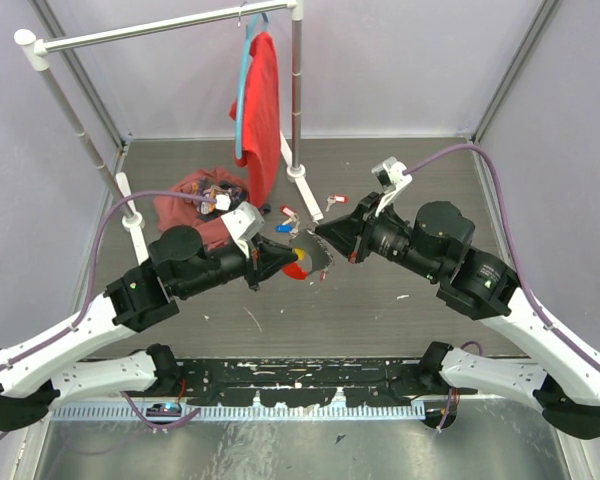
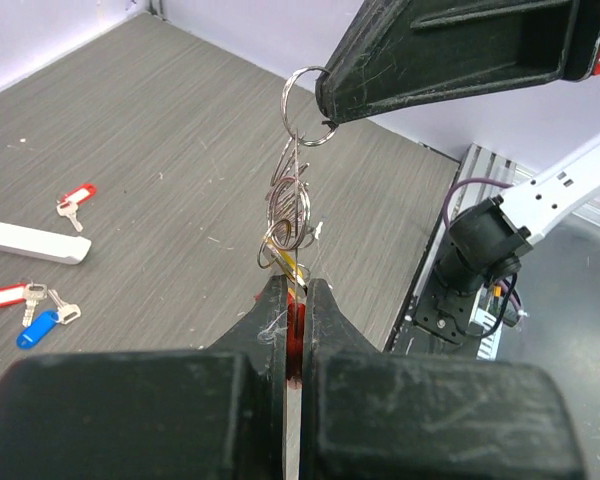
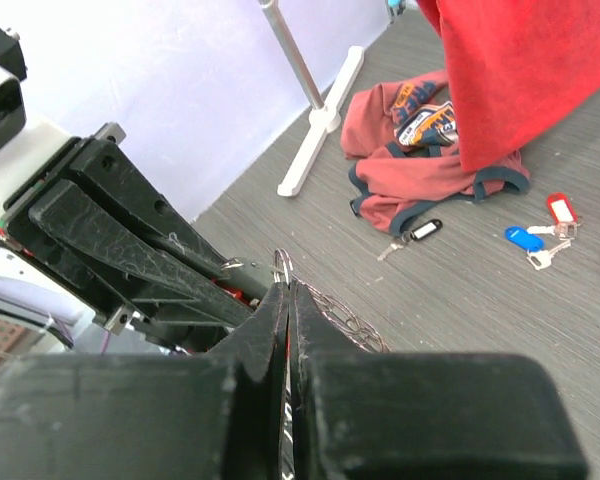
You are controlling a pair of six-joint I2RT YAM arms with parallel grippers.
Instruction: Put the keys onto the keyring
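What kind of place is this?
Probably a robot lab test cell: plain walls boxing in a grey table, two arms bolted at its near edge, and staged props, a clothes rack and loose tagged keys.

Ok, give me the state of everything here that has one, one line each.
Keyring, held in the air at both ends, off the table.
Left fingers, shut on the keyring's tag end.
Right fingers, shut on its top ring.
Blue-tagged key, loose on the table, not on the keyring.
Black-tagged key, loose on the table too.
Red shirt, hanging from the rack.
Crumpled garment, heaped on the table.
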